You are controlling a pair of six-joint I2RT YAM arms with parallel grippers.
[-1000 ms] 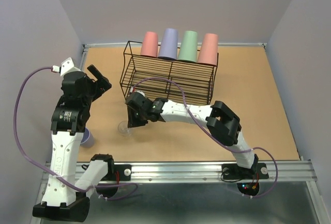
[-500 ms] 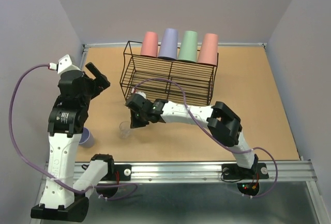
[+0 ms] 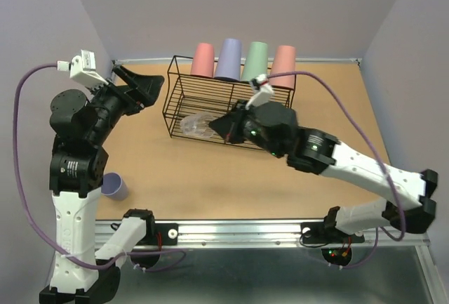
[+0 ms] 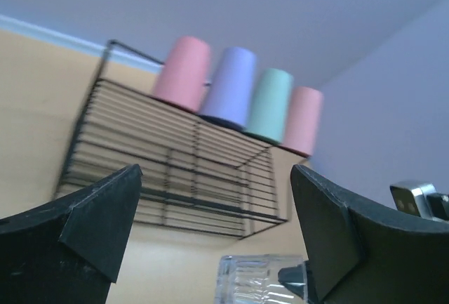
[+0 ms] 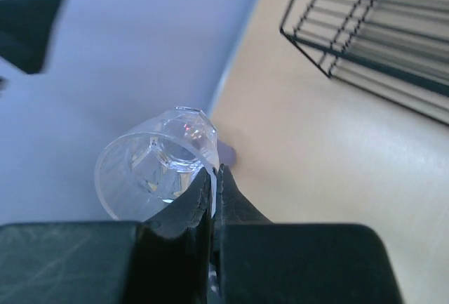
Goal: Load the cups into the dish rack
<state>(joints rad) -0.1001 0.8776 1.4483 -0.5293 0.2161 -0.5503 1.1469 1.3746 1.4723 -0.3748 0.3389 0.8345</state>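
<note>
My white arms, both stretched toward frame centre.
My left black two-finger gripper [image 3: 151, 88], upper left, gapes wide; my right black two-finger gripper [image 3: 226, 128], mid-frame, pinches a small clear plastic cup [image 3: 195, 126] by its rim.

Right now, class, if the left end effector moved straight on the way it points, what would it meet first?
Probably the wire rack: it fills the gap between the open fingers in the wrist view. The clear cup sits lower, likely under that line, though depth is unclear.
</note>
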